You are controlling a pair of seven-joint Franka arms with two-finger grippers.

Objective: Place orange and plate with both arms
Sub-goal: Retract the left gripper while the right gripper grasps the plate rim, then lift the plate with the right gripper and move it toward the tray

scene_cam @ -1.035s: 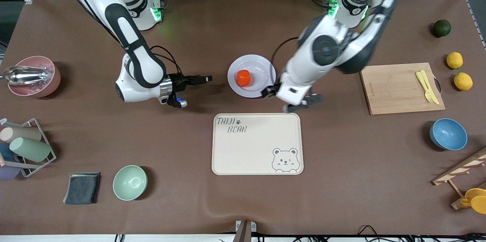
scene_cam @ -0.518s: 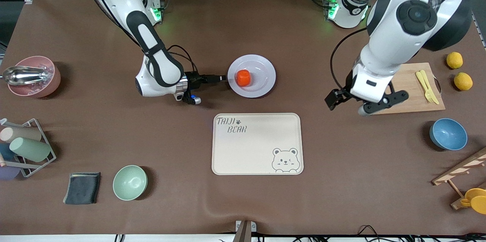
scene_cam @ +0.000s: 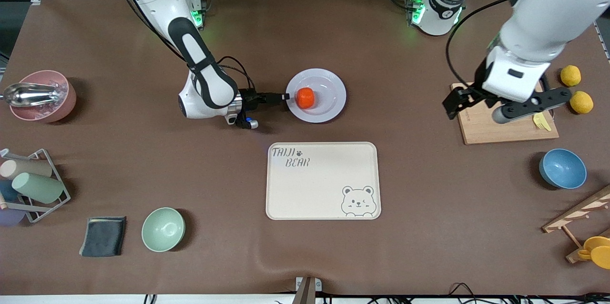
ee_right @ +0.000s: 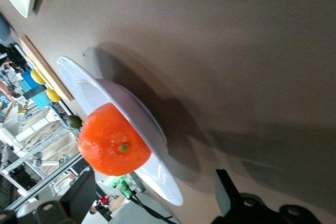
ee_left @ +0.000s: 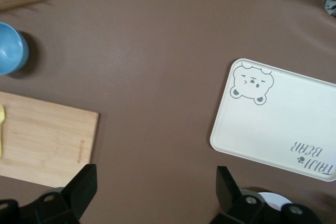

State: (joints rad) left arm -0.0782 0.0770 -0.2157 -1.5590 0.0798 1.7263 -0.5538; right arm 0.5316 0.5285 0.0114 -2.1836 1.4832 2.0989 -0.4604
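The orange (scene_cam: 305,97) lies on the pale plate (scene_cam: 329,89) in the middle of the table, toward the right arm's edge of it. My right gripper (scene_cam: 284,96) lies low and level at that edge, open. In the right wrist view its fingers (ee_right: 227,188) straddle the plate's rim (ee_right: 170,192), with the orange (ee_right: 113,140) just ahead. My left gripper (scene_cam: 495,108) hangs open and holds nothing, high over the corner of the wooden cutting board (scene_cam: 481,130). In the left wrist view its fingertips (ee_left: 81,184) frame bare table.
A cream bear tray (scene_cam: 323,180) lies nearer the camera than the plate. The cutting board carries a yellow fork (scene_cam: 541,123), with two lemons (scene_cam: 582,102) and a blue bowl (scene_cam: 562,168) nearby. A mint bowl (scene_cam: 163,229), dark cloth (scene_cam: 103,236), cup rack (scene_cam: 33,185) and pink bowl (scene_cam: 43,96) sit at the right arm's end.
My left arm has swung away from the plate toward its own end of the table and risen over the cutting board. My right gripper has slid in to the plate's rim.
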